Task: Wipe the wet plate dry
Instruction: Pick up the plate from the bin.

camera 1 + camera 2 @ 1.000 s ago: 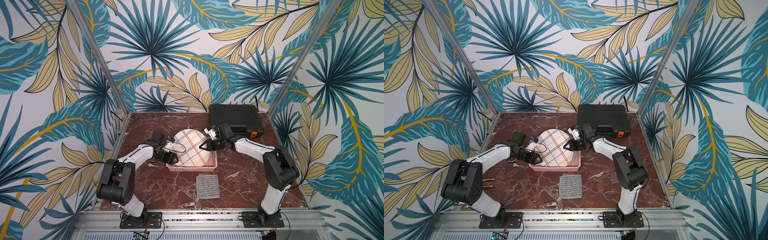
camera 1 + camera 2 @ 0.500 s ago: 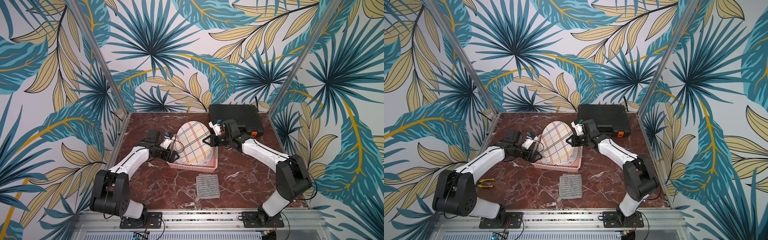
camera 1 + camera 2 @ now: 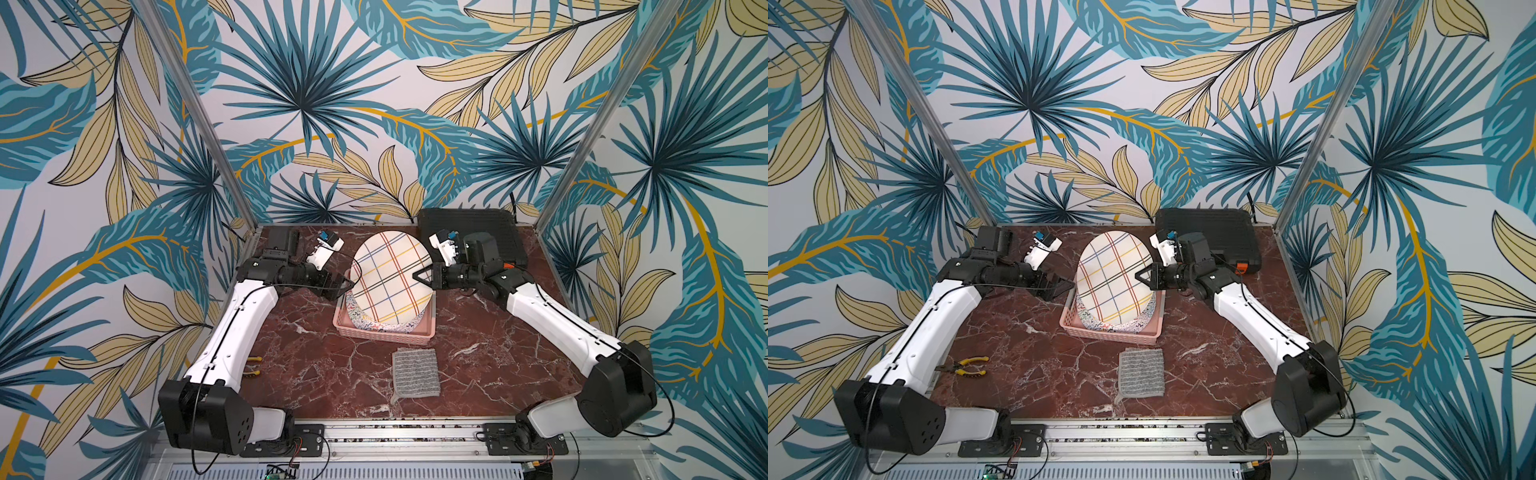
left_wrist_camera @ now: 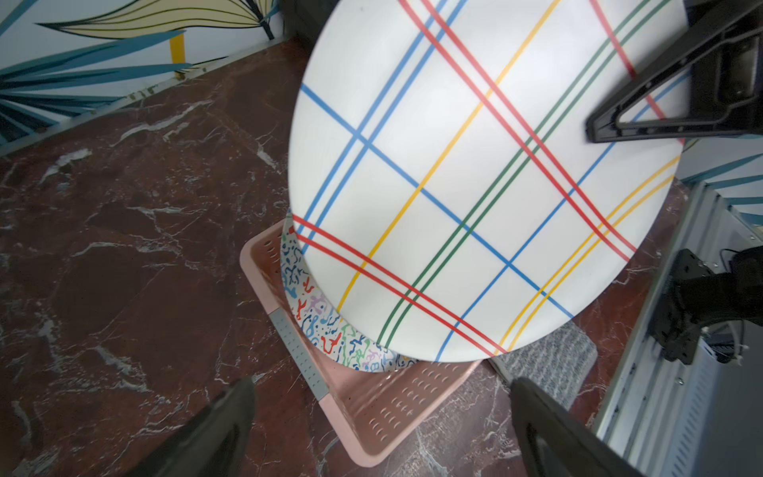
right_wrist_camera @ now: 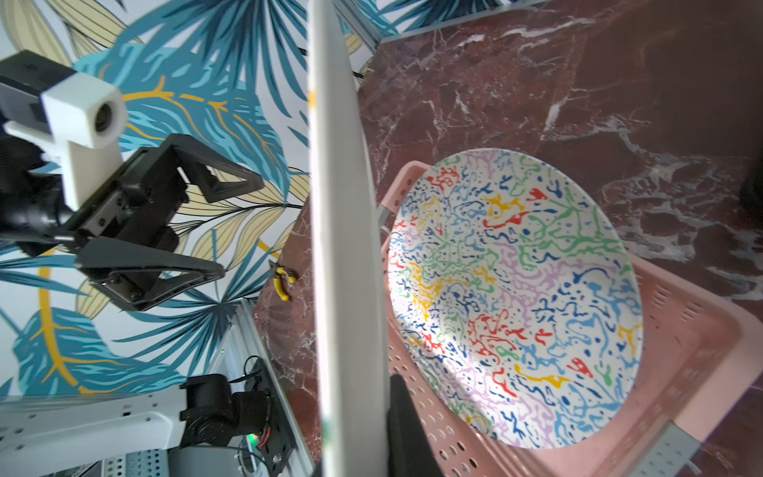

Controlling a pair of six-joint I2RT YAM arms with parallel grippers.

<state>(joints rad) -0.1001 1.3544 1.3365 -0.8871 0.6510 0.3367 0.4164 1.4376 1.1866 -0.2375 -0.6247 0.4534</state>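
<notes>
You see the upper plate (image 3: 390, 282) over the basket (image 3: 384, 336), lower plate (image 5: 516, 297) inside, cloth (image 3: 415, 372) before it, case (image 3: 478, 220) behind

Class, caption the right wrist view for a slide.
Plaid plate edge-on: speckled plate in pink basket on one side, open left gripper on the other.

Glossy plate (image 3: 390, 282), plastic basket (image 3: 382, 335), ribbed cloth (image 3: 415, 372)
</notes>
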